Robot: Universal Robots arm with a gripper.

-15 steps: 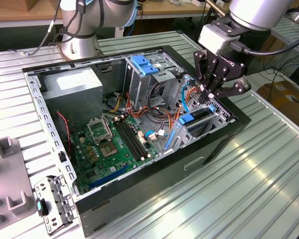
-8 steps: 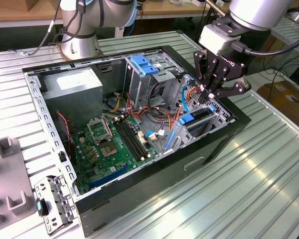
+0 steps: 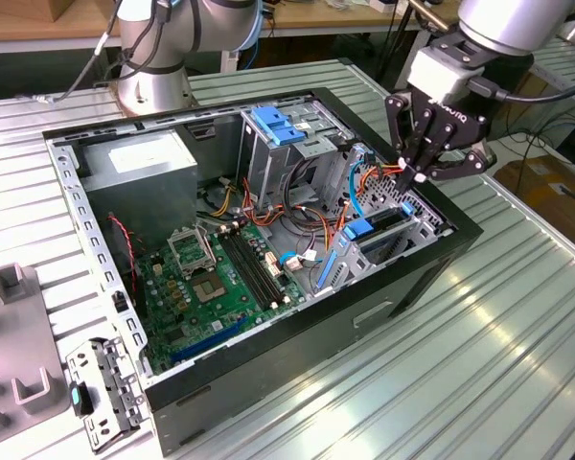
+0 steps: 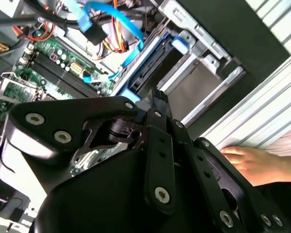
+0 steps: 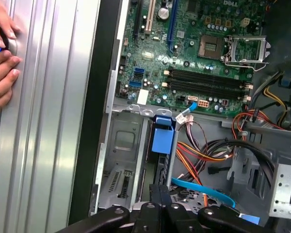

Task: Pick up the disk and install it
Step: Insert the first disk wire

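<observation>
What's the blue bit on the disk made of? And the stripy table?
The blue frame on the disk looks like plastic: smooth, evenly coloured, slightly glossy. The table seems to be bare metal, probably aluminium: silvery, ribbed, reflecting light.

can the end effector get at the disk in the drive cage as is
Probably yes: the end effector sits right by the disk, which stands on edge in the open drive cage; nothing lies between them.
</observation>
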